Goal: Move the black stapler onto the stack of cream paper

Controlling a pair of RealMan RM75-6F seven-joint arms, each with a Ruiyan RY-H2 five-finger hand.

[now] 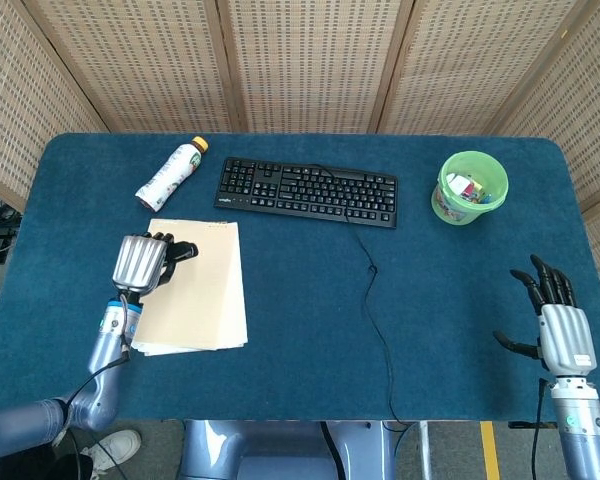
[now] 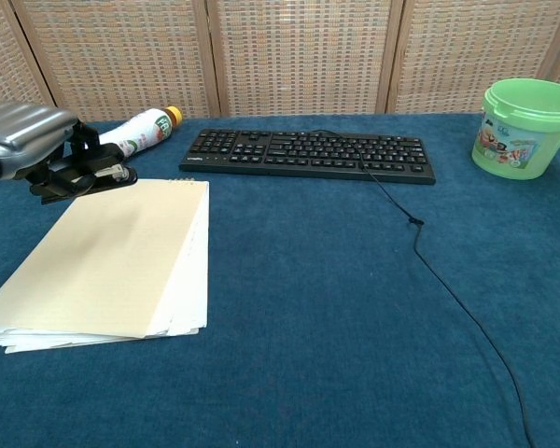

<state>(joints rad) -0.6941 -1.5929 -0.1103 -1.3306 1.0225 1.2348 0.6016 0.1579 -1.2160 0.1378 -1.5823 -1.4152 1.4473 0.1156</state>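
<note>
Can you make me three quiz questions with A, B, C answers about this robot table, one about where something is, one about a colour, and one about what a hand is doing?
1. Where does the bottle lie?
A. Left of the keyboard
B. Inside the bucket
C. On the paper stack

2. What colour is the bucket?
A. Red
B. Green
C. Black

3. What is the left hand doing?
A. Resting flat on the keyboard
B. Holding the black stapler at the left edge of the paper
C. Hanging with nothing in it

Answers:
1. A, the bottle lies on its side on the blue cloth, left of the keyboard.
2. B, the bucket at the far right is light green.
3. B, its fingers wrap the stapler in both views; the right hand, fingers spread, holds nothing.
</note>
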